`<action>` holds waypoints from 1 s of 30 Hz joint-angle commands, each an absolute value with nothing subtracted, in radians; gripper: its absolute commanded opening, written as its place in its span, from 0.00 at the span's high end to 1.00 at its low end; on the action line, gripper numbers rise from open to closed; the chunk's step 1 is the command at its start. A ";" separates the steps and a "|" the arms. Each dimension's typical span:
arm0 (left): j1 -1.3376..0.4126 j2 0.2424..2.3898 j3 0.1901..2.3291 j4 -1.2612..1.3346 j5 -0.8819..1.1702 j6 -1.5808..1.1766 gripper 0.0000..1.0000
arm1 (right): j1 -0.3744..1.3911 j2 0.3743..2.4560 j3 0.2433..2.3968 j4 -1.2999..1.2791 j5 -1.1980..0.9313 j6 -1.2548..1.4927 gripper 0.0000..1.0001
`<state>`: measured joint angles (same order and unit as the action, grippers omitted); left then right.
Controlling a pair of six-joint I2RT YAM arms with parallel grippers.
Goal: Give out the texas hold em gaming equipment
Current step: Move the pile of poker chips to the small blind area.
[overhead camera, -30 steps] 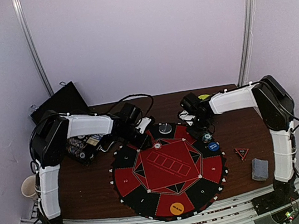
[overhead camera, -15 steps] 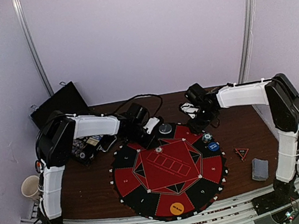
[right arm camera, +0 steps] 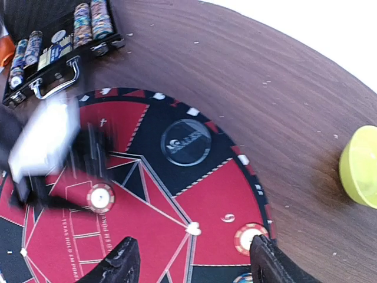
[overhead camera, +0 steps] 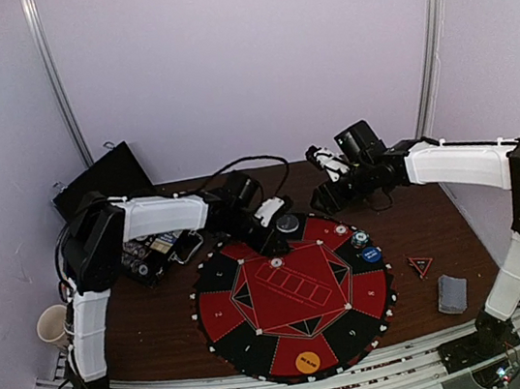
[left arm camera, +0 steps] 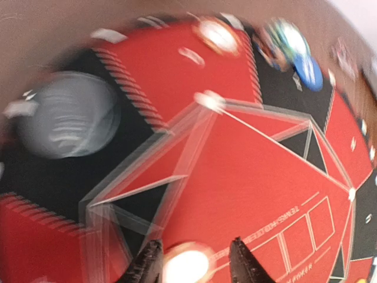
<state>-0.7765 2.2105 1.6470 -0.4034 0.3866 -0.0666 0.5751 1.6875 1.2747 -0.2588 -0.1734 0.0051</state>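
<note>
Fingers of the left gripper [left arm camera: 195, 247] stand apart, a red-and-white striped chip [left arm camera: 187, 266] flat between them; right gripper [right arm camera: 193, 243] gapes empty, brown table [right arm camera: 253, 88] beyond the mat [right arm camera: 203, 194] ahead.

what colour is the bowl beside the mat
The bowl is lime green, clearest in the right wrist view.

Jaws apart: left gripper [left arm camera: 195, 244], right gripper [right arm camera: 195, 242]
</note>
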 commanded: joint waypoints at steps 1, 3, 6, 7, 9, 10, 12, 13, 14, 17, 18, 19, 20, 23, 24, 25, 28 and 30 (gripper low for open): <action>-0.584 2.000 1.589 -0.389 0.381 -0.192 0.53 | 0.682 1.723 1.307 -0.271 -0.151 0.039 0.34; -0.513 1.902 1.522 -0.385 0.344 -0.208 0.44 | 0.739 1.766 1.333 -0.285 -0.078 0.042 0.34; -0.469 1.771 1.444 -0.382 0.266 -0.185 0.30 | 0.801 1.857 1.400 -0.314 -0.028 0.082 0.31; -0.464 1.735 1.427 -0.384 0.241 -0.170 0.26 | 0.813 1.894 1.443 -0.333 -0.013 0.103 0.30; -0.457 1.684 1.416 -0.400 0.190 -0.146 0.20 | 0.833 1.972 1.513 -0.381 0.002 0.151 0.28; -0.453 1.667 1.414 -0.412 0.173 -0.134 0.19 | 0.843 2.010 1.543 -0.401 0.014 0.168 0.27; -0.446 1.645 1.411 -0.430 0.138 -0.118 0.18 | 0.866 2.075 1.600 -0.438 0.054 0.186 0.26; -0.443 1.640 1.409 -0.438 0.129 -0.111 0.18 | 0.877 2.105 1.624 -0.464 0.076 0.188 0.25; -0.442 1.637 1.407 -0.445 0.124 -0.105 0.18 | 0.885 2.130 1.650 -0.484 0.094 0.189 0.25; -0.438 1.636 1.402 -0.458 0.131 -0.087 0.18 | 0.896 2.196 1.695 -0.530 0.099 0.201 0.23; -0.439 1.637 1.401 -0.460 0.135 -0.082 0.18 | 0.897 2.211 1.701 -0.542 0.088 0.204 0.23; -0.439 1.638 1.399 -0.460 0.137 -0.080 0.18 | 0.899 2.224 1.706 -0.553 0.077 0.206 0.23; -0.438 1.641 1.398 -0.460 0.135 -0.076 0.18 | 0.900 2.236 1.711 -0.566 0.066 0.209 0.23; -0.439 1.646 1.395 -0.460 0.123 -0.068 0.18 | 0.910 2.262 1.721 -0.598 0.040 0.218 0.29; -0.439 1.647 1.396 -0.461 0.122 -0.066 0.18 | 0.910 2.267 1.721 -0.602 0.033 0.220 0.31; -0.439 1.647 1.396 -0.463 0.122 -0.063 0.18 | 0.911 2.273 1.724 -0.609 0.020 0.224 0.32; -0.438 1.648 1.392 -0.463 0.114 -0.057 0.17 | 0.911 2.293 1.738 -0.620 0.008 0.230 0.38; -0.438 1.649 1.390 -0.463 0.107 -0.053 0.17 | 0.911 2.308 1.756 -0.632 0.015 0.234 0.42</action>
